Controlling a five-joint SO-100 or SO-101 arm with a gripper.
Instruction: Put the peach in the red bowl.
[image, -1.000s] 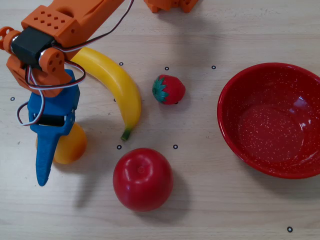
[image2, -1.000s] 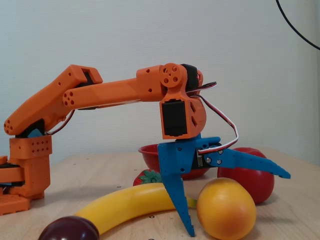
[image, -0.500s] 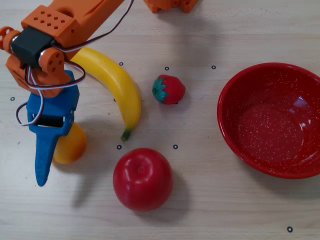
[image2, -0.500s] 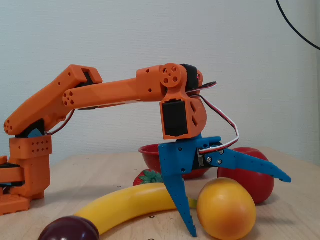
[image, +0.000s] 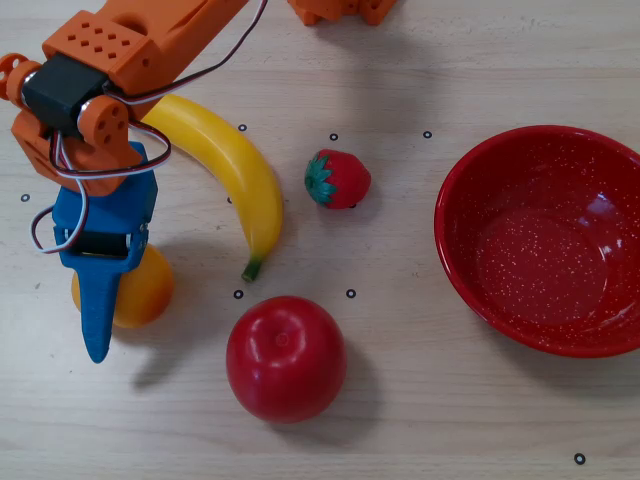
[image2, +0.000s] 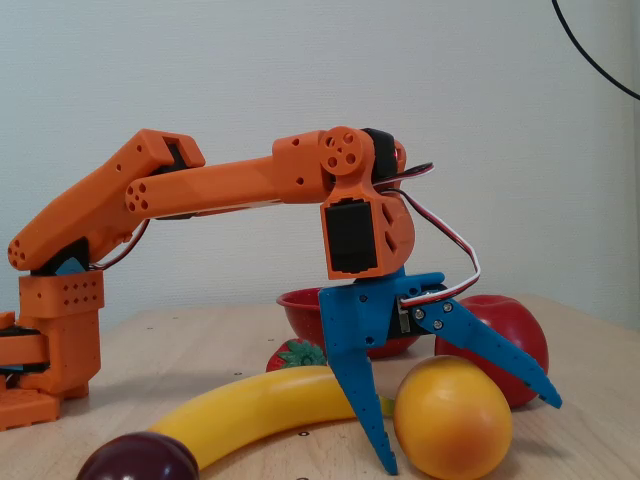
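The peach (image: 146, 290) is a yellow-orange ball lying on the table at the left of the overhead view, partly under the blue gripper (image: 100, 305). In the fixed view the gripper (image2: 472, 437) is open. One finger (image2: 365, 400) points straight down on the peach's (image2: 452, 418) left, and the other slants out over its right side. The peach sits on the table between the jaws. The red bowl (image: 545, 300) stands empty at the right edge of the overhead view, well away from the gripper. In the fixed view only part of its rim (image2: 303, 312) shows behind the gripper.
A banana (image: 230, 170) lies beside the gripper and peach. A strawberry (image: 338, 178) and a large red apple (image: 286, 358) lie between the peach and the bowl. In the fixed view a dark purple plum (image2: 140, 462) sits at the front, by the banana's (image2: 260, 410) end.
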